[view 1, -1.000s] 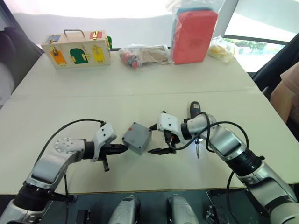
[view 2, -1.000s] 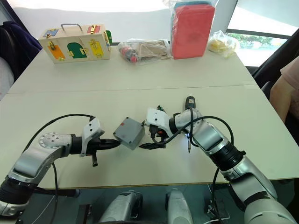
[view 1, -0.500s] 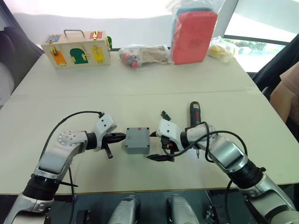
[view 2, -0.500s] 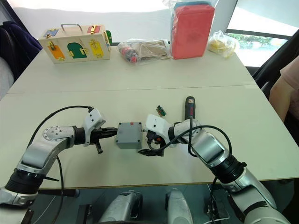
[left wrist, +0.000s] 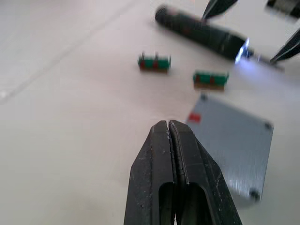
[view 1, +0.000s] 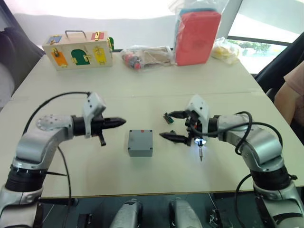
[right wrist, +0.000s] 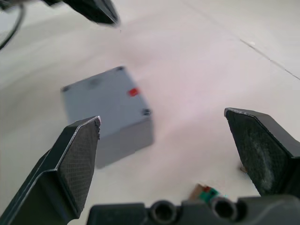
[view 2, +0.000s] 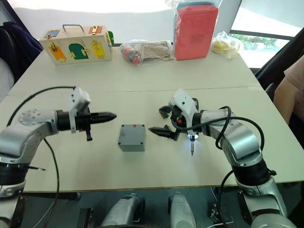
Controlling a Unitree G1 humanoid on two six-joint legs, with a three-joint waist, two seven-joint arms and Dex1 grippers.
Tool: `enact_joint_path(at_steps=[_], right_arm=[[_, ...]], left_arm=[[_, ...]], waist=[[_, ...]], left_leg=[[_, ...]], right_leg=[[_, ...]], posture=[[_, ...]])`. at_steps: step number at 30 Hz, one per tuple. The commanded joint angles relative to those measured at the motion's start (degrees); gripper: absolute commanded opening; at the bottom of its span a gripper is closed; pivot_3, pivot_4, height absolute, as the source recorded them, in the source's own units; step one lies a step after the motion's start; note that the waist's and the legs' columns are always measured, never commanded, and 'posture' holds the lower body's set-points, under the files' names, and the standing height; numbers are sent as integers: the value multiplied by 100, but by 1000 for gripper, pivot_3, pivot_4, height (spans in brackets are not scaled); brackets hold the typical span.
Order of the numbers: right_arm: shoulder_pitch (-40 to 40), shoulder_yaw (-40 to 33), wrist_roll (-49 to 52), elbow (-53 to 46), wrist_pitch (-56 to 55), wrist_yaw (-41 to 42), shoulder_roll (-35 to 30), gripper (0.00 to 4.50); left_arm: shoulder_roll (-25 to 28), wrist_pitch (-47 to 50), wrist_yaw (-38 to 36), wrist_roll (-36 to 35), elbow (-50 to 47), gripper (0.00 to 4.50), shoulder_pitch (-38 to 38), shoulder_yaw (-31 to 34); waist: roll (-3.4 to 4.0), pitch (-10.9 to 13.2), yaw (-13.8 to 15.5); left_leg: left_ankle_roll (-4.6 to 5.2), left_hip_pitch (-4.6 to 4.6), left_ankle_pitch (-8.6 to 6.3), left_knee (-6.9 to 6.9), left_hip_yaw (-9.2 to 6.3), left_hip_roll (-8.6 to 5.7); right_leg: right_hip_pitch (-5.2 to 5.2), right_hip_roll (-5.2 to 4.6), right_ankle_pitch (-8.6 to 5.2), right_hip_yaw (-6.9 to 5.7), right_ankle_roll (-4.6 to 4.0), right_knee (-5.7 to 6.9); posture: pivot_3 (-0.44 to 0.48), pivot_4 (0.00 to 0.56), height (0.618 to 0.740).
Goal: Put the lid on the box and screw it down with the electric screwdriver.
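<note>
2 grippers flank the box (view 1: 140, 142), neither touching it: my left gripper (view 1: 121, 122) pinched closed, right gripper (view 1: 173, 126) spread wide, electric screwdriver (left wrist: 201, 33) apparently lying loose, tip lit.

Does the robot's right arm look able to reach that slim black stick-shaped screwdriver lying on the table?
Probably yes. The slim black screwdriver lies on the table just beyond the open right gripper, its lit tip beside the lower finger, with nothing between them.

One grey box (view 1: 140, 142), one electric screwdriver (left wrist: 201, 33), two green connectors (left wrist: 154, 63), two claws (view 1: 119, 122)
</note>
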Motion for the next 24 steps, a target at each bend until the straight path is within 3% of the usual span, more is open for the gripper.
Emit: enact_joint_path(at_steps=[1, 8, 11, 15, 24], right_arm=[[-172, 218, -414, 695, -453, -363, 171, 4466], [-430, 288, -792, 1721, -969, -861, 628, 4466], [-468, 267, -882, 1940, -1035, -1054, 773, 3825], [-482, 220, -890, 2055, -1023, -1173, 904, 2488], [-540, 199, -938, 2299, -1099, -1294, 1036, 2488]], left_arm=[[-63, 90, 138, -52, -145, 0, -114, -119], [-72, -195, 98, 213, -228, 0, -44, -581], [-111, -217, 143, 232, -239, 0, -38, -625], [-108, -305, 156, 296, -200, 0, 19, -687], [-122, -427, 131, 406, -102, 0, 41, -727]], waist=[[0, 0, -8], [0, 0, -28], [0, 0, -16], [0, 0, -9], [0, 0, -18]], left_leg=[[-3, 0, 2, -1, 1, 0], [-14, -2, 9, -6, 11, 1], [-16, -2, 10, -6, 10, 2], [-16, -3, 10, -5, 9, 0], [-16, -2, 10, -6, 9, 1]], right_leg=[[-2, 1, 0, 1, 0, 1], [-13, 10, 0, 11, 0, 4], [-14, 11, 0, 11, 0, 6], [-13, 11, 0, 10, 0, 5], [-14, 13, 0, 10, 0, 6]], posture=[[0, 150, 740], [0, 150, 740], [0, 150, 740], [0, 150, 740], [0, 150, 740]])
